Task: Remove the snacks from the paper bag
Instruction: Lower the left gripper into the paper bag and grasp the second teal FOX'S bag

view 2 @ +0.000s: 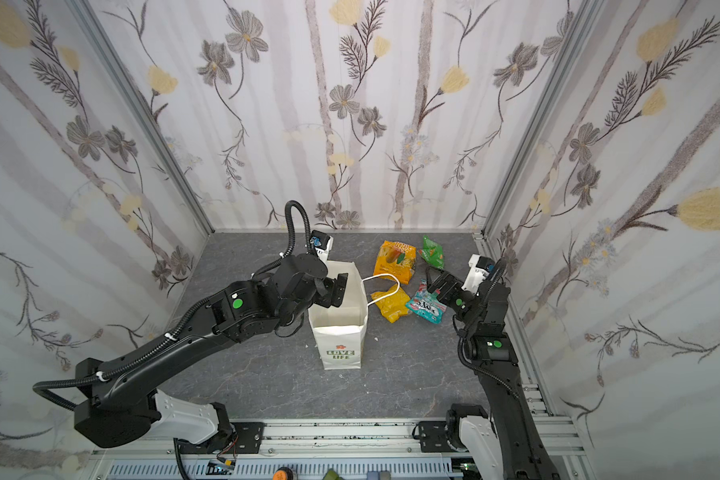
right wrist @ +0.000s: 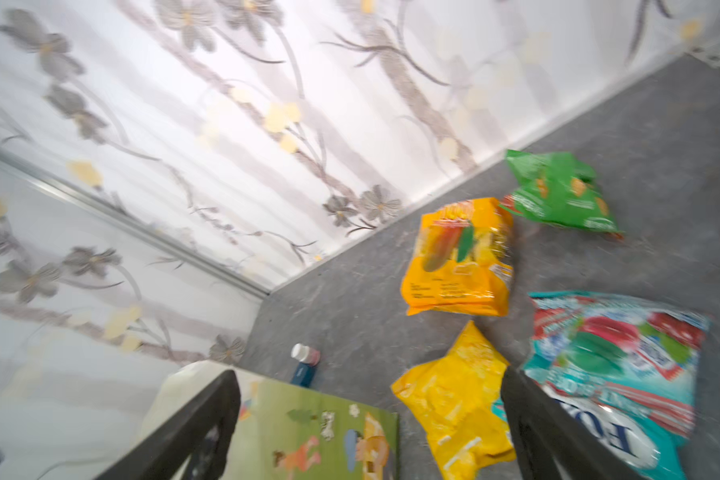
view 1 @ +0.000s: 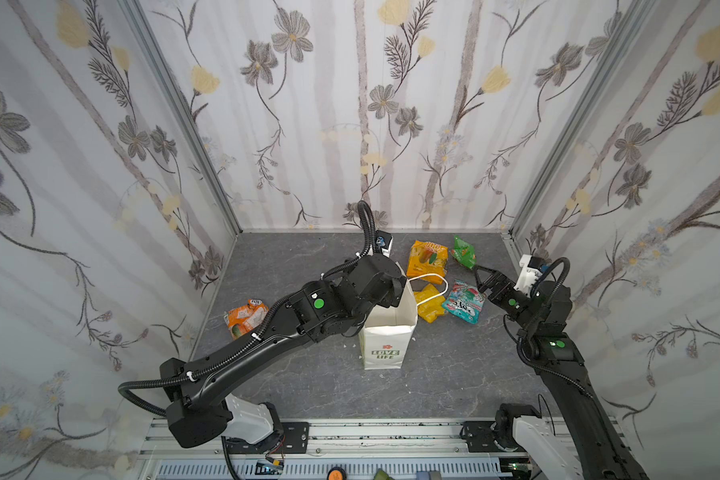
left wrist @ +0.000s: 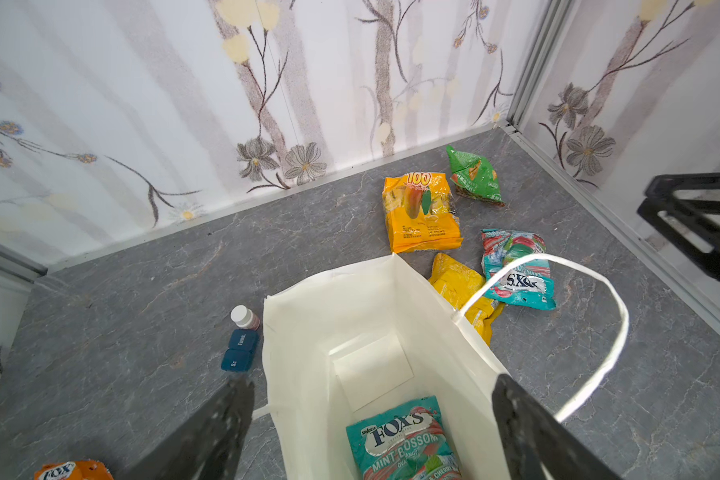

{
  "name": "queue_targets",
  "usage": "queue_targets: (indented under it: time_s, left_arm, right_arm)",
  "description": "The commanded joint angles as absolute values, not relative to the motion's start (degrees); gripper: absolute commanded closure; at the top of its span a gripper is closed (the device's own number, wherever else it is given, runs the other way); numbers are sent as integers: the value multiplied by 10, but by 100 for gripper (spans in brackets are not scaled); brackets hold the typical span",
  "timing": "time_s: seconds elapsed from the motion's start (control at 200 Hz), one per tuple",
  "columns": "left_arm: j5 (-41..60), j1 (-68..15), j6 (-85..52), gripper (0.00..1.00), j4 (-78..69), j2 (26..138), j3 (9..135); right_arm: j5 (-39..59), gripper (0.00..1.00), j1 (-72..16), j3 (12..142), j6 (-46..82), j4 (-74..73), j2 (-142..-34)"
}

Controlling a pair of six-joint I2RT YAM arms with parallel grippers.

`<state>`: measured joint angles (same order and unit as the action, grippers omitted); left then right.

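White paper bag [view 1: 387,332] standing upright around the middle of a grey marbled table [view 1: 308,386], mouth open, green "LOVE LIFE" lettering on the near face. One white cord handle [view 1: 431,279] flopped out to the right. Inside, flat on the bottom, one teal FOX'S packet [left wrist: 404,440] (visible only through the left wrist camera).

Out on the table to the right of the bag, four snacks:
- Large orange-yellow packet [view 1: 427,259] toward the far wall.
- Small green packet [view 1: 463,251] just right of it.
- Crumpled yellow packet [view 1: 430,307] just beside the bag's right wall, under the loop of the handle.
- Second teal packet [view 1: 463,305] touching the yellow one on its right.

Left gripper [left wrist: 373,382] poised over the bag's mouth at its far left rim, jaws spread wide, gripping nothing. Right gripper [view 1: 481,277] hovering just beside the far right edge of the second teal packet, jaws likewise wide apart and empty. Right wrist view blurred.

Orange-and-white packet [view 1: 246,318] well left of the bag, near the left wall, partly hidden by the left arm. Small blue bottle with a white cap [left wrist: 242,340] on the table just beside the bag's far left corner.
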<state>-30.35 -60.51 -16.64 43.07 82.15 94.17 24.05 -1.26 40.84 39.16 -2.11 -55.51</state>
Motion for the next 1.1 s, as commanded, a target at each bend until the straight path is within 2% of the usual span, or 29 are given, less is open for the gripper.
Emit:
queue_targets:
  time_s: [0.0,0.285,0.515,0.719,1.099]
  left_arm:
    - [-289,-594,-208,9,478,849,968]
    - [-244,-572,-271,10,578,941,1028]
    - [-191,-569,-310,22,588,989,1006]
    - [-177,-568,-327,23,572,1011,961]
    - [-125,-554,-344,22,515,1051,889]
  right_arm:
    - [294,1,-62,463,368,8,-541]
    - [436,1,-169,550,365,18,-566]
    - [401,1,-189,559,352,38,-544]
    - [411,1,-204,574,303,97,-549]
    - [388,1,-216,584,288,130,-543]
